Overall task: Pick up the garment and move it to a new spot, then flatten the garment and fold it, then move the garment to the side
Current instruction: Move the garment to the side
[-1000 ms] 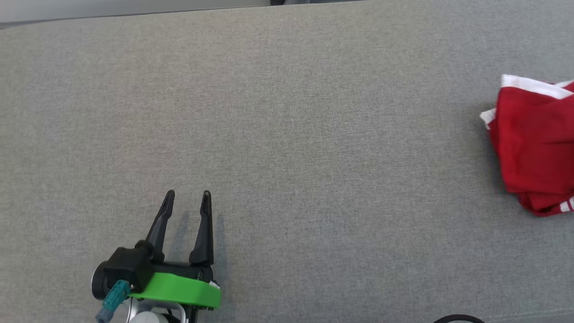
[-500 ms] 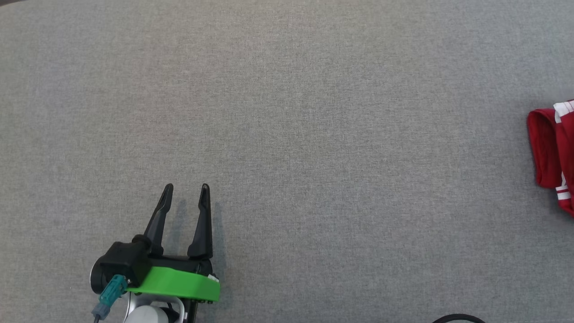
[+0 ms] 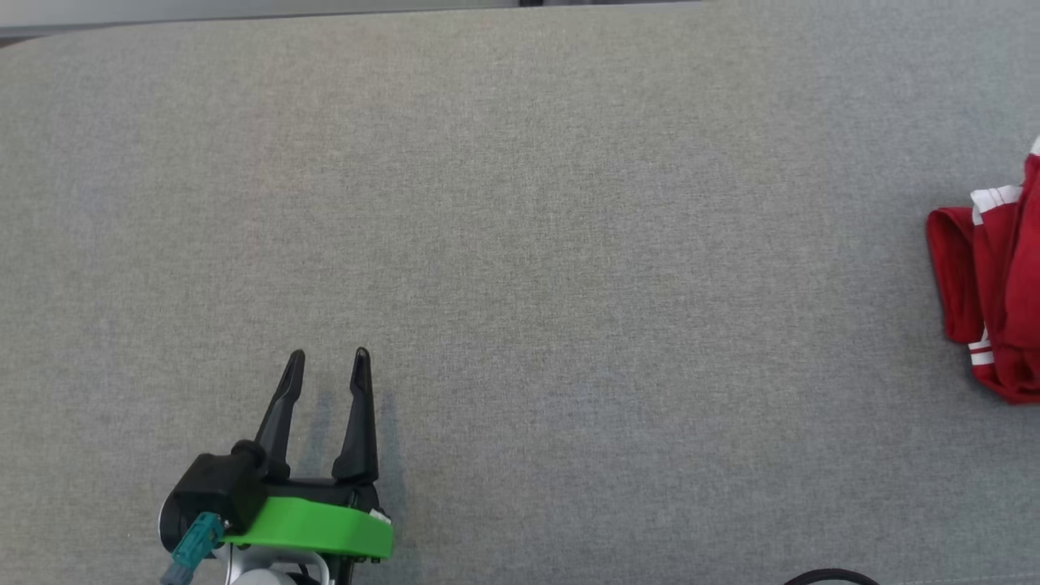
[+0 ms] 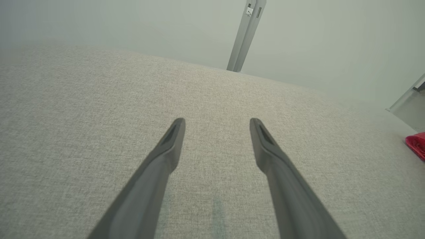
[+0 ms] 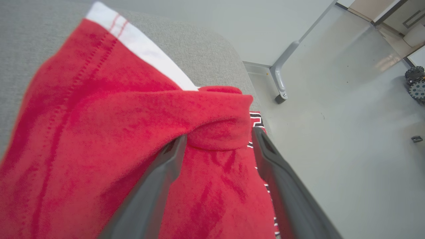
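The garment (image 3: 995, 292) is red with white trim and lies bunched at the far right of the grey surface, cut off by the head view's edge. A corner of the garment (image 4: 416, 146) shows at the right of the left wrist view. In the right wrist view my right gripper (image 5: 219, 134) stands over the garment (image 5: 99, 116) with its fingers spread wide. A raised fold of the cloth sits between them, against the left fingertip. My left gripper (image 3: 328, 356) rests open and empty at the lower left, and its own view shows the left gripper (image 4: 216, 122) over bare fabric.
The grey fabric surface (image 3: 520, 244) ends at a far edge along the head view's top. The garment lies close to the surface's right edge, with pale floor and a metal leg (image 5: 280, 76) beyond it. A black cable arc (image 3: 829, 577) shows at the bottom.
The head camera has bobbed. The garment has changed from a broad bundle to a narrower heap further right in view. The left gripper has kept its place and stayed open.
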Controlling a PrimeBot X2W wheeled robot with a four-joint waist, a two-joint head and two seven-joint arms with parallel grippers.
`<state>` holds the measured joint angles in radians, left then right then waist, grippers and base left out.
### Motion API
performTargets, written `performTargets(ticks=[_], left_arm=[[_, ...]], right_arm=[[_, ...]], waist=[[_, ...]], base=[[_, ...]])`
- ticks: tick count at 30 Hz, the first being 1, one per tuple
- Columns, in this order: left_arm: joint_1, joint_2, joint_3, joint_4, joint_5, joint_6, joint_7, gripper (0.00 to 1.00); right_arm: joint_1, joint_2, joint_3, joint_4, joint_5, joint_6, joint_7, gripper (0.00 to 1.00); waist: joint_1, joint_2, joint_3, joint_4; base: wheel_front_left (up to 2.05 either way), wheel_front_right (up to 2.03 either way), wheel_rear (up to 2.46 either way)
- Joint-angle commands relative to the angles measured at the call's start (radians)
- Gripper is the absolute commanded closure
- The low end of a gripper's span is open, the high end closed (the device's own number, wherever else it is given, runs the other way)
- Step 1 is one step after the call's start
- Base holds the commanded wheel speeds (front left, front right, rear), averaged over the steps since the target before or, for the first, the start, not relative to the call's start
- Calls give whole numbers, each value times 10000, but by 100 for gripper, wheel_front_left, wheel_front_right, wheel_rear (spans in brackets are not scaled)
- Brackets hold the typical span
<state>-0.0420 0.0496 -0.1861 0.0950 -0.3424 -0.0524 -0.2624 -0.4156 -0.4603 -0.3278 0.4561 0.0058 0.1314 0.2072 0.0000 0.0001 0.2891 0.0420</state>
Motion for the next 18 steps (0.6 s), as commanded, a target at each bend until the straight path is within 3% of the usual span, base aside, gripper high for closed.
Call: performTargets(ticks=[1,10,14,18], left_arm=[[149,24,69,-66,-71,82,-23,0],[414,24,248,-117,-240,132,-25,0],[517,25,285,-131,-289,156,-25,0],[534,25,354,-156,-137,150,-25,0]], right_arm=[[220,172,101,-379,38,-16,-336,0],[2295,1219,1879,-3028,774,-16,-3066,0],[3272,1545,2431,-3214,827,-16,-4366,0],[3989,1949,2397,-3385,775,-16,-4726,0]], waist=[[0,-1,-302,-137],[0,-1,-1091,-19],[0,-1,-1308,228],[0,-1,-1506,537]], base=[[0,0,0],[0,0,0],[0,0,0],[0,0,0]])
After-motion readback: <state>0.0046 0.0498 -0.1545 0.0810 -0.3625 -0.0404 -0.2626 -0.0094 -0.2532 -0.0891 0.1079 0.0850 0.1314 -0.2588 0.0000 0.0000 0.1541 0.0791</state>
